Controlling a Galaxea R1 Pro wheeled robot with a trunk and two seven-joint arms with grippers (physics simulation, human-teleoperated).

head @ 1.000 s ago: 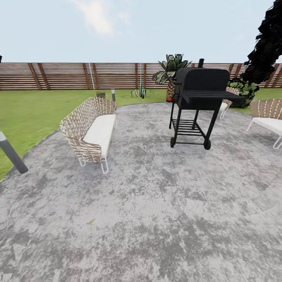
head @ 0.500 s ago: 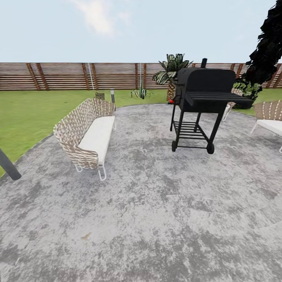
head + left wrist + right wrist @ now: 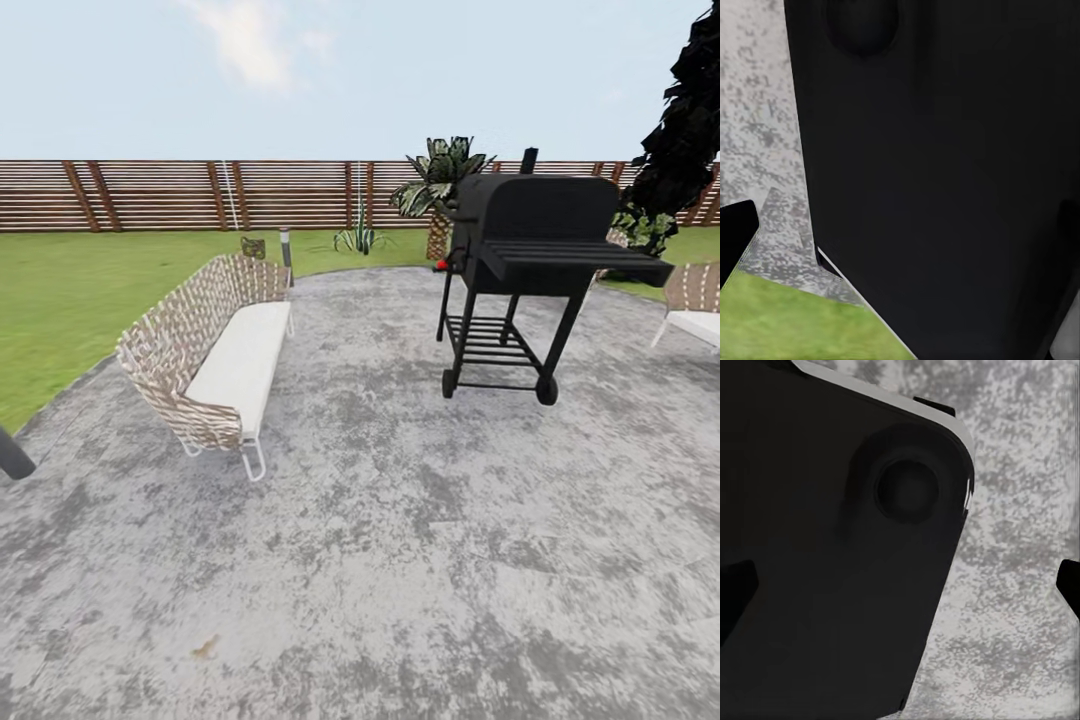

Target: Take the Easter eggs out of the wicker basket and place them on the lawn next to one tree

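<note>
Head view: a round patio [image 3: 420, 560] of mottled grey stone, rough and speckled, covers the lower and middle frame. At centre left stands a woven wicker bench [image 3: 205, 350] with a flat white cushion and thin white metal legs. At centre right is a black metal barbecue [image 3: 530, 260] with a rounded lid, a slatted side shelf, a lower rack and small wheels. Mottled green lawn [image 3: 90, 290] fills the left middle of the frame and runs back to a slatted brown wooden fence [image 3: 200, 195] across the upper half. A small brown woven shape, perhaps the wicker basket [image 3: 253, 247], sits on the grass just behind the bench; it is too small to be sure. Dark, angular, shard-like foliage of a tree [image 3: 685, 130] hangs at the upper right edge. A palm [image 3: 438, 185] with a scaly trunk stands behind the barbecue.

Left wrist view: a smooth black body panel [image 3: 945, 172] covers most of the frame; grey stone and a strip of grass show at the lower left. Whether the left pincer is open or closed cannot be told.

Right wrist view: a rounded black panel [image 3: 832, 555] with a circular recess lies over speckled grey stone. Dark tips show at both side edges, so the right pincer's state cannot be told.
</note>
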